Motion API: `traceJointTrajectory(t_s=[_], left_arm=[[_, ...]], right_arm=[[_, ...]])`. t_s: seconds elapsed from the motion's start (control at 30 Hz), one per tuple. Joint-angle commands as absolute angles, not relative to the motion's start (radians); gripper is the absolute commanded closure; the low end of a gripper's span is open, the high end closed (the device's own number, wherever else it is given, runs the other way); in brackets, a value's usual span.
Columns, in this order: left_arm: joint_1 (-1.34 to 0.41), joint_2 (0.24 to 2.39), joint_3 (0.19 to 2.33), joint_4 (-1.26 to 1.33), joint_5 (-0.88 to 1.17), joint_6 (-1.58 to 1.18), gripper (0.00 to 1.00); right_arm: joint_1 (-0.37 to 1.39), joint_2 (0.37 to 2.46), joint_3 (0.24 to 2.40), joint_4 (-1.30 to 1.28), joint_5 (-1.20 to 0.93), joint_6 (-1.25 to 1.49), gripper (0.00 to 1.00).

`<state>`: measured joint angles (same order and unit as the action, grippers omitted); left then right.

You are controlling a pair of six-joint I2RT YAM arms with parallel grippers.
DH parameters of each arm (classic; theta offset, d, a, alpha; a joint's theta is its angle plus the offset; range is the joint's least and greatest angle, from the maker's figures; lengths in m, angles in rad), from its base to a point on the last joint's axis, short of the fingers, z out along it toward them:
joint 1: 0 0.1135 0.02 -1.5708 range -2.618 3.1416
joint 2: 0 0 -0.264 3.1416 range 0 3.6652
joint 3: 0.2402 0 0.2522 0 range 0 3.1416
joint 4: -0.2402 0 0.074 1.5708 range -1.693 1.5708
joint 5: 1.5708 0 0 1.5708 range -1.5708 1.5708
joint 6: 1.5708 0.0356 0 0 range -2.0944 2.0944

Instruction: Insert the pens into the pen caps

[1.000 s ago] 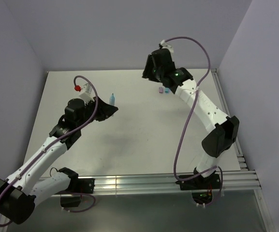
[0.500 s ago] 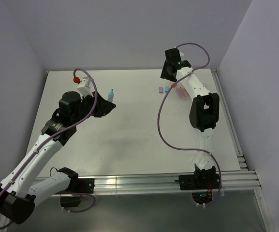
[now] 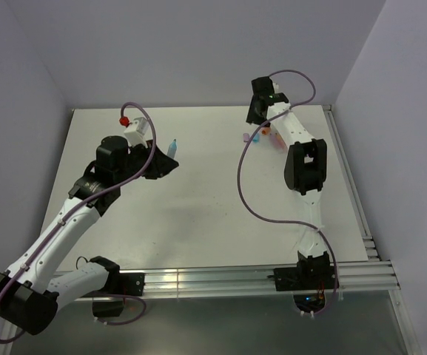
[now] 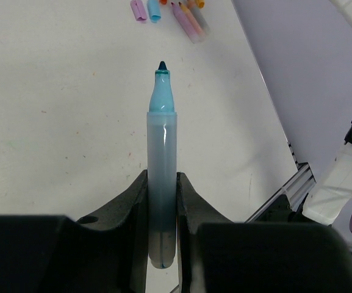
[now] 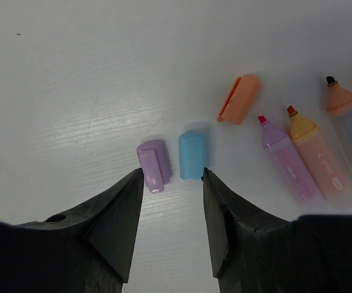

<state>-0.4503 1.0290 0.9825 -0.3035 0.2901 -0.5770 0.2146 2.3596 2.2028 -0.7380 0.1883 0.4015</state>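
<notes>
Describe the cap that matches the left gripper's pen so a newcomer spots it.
At the far right of the table, just ahead of the right gripper, three loose caps lie beside some pens. The blue cap is the middle one, between the purple cap and the orange cap, and alone is light blue.

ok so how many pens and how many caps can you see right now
pens: 4 (blue pen in the left gripper; pink pen, peach pen and pale pen on the table)
caps: 3 (purple cap, blue cap, orange cap)
total: 7, not counting a cut-off sliver at the right wrist view's edge
</notes>
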Motion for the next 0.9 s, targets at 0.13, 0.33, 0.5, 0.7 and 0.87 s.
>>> traceJointTrajectory(t_s=[0.13, 0.33, 0.5, 0.7, 0.87], left_arm=[[-0.434, 1.038, 1.008, -0.267, 0.341, -0.554, 1.0], [-0.428, 1.046, 0.999, -0.256, 0.354, -0.557, 1.0], [-0.42, 1.048, 0.988, -0.249, 0.364, -0.56, 1.0], [-0.416, 1.054, 0.976, -0.238, 0.379, -0.565, 1.0], [-0.413, 1.055, 0.973, -0.235, 0.385, -0.565, 1.0]], right_arm=[[0.196, 2.405, 2.261, -0.762, 0.173, 0.391, 0.49], [0.189, 2.433, 2.258, -0.761, 0.16, 0.391, 0.49], [0.189, 2.46, 2.284, -0.775, 0.156, 0.385, 0.49], [0.184, 2.476, 2.298, -0.776, 0.155, 0.387, 0.49], [0.184, 2.5, 2.327, -0.795, 0.146, 0.387, 0.49]])
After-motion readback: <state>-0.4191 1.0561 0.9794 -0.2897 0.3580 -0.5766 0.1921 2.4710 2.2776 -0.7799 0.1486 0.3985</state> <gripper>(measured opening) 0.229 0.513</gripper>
